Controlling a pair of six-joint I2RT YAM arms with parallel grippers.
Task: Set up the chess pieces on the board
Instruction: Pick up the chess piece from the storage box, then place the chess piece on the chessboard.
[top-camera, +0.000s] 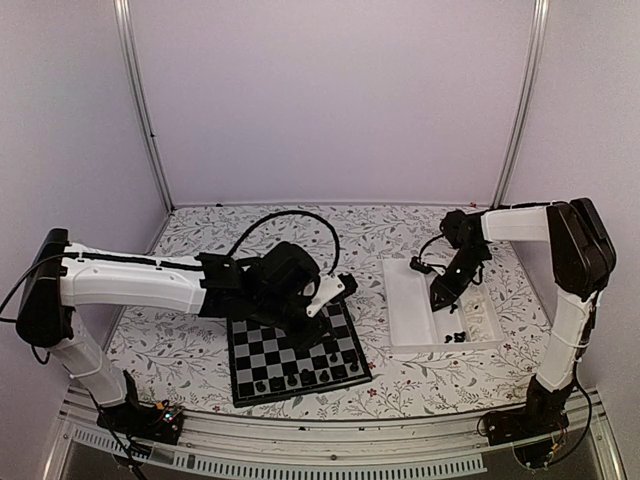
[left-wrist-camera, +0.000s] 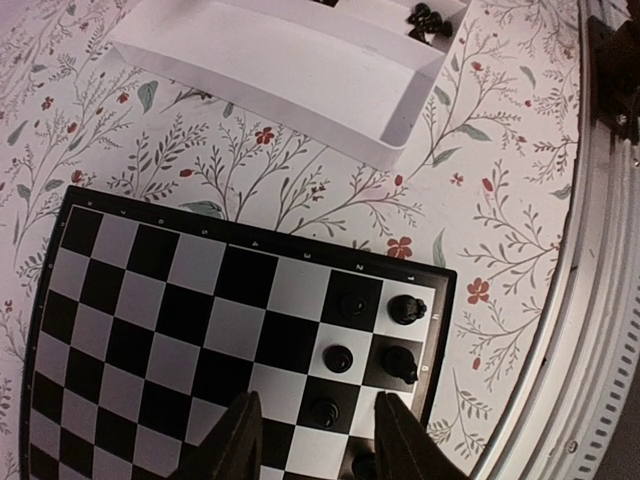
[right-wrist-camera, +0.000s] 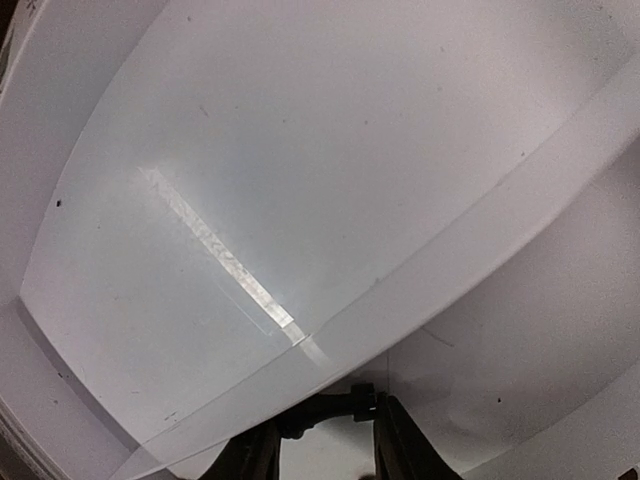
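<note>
The board (top-camera: 255, 355) lies flat near the front edge of the table, slightly turned so its near edge rises toward the right in the top view. A few black chess pieces (top-camera: 305, 378) stand upright in a line along that near edge, with others one rank in. The left gripper (left-wrist-camera: 318, 408) hovers over that corner, fingers apart. The right gripper (right-wrist-camera: 325, 440) is low inside the white tray (top-camera: 410, 300). A dark shape bridges its fingertips, so I cannot tell whether it grips anything.
</note>
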